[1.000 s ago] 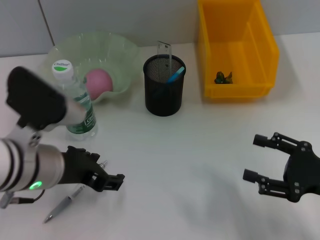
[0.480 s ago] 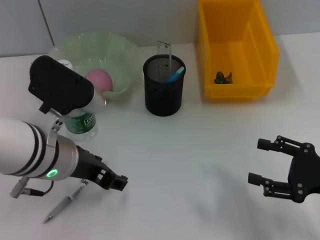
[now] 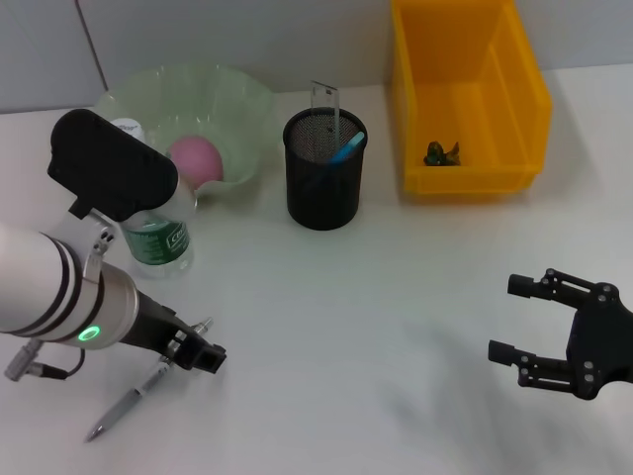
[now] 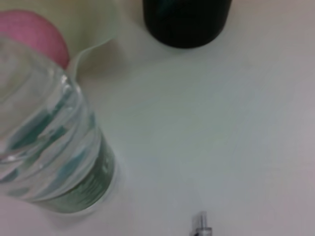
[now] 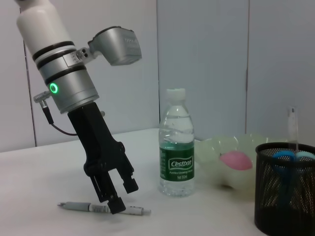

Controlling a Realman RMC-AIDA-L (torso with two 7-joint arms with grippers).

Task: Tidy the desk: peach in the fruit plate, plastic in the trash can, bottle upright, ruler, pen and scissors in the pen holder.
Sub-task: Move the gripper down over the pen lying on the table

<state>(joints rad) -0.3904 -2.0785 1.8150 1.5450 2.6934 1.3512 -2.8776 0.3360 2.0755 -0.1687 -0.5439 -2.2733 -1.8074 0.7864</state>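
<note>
Left gripper (image 5: 119,195) lowered over the pen (image 3: 138,394) on the white surface (image 3: 356,307), jaws parted astride it. Right gripper (image 3: 529,325) idle, jaws wide.

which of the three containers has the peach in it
The pale green fruit plate holds the pink peach; the mesh pen holder and yellow bin do not.

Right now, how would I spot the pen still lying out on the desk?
Start at the upright water bottle beside the green fruit plate. On the white desk nearer the robot lies the pen, under the left end effector. It is slim, silver-grey, and the only thing lying flat.
</note>
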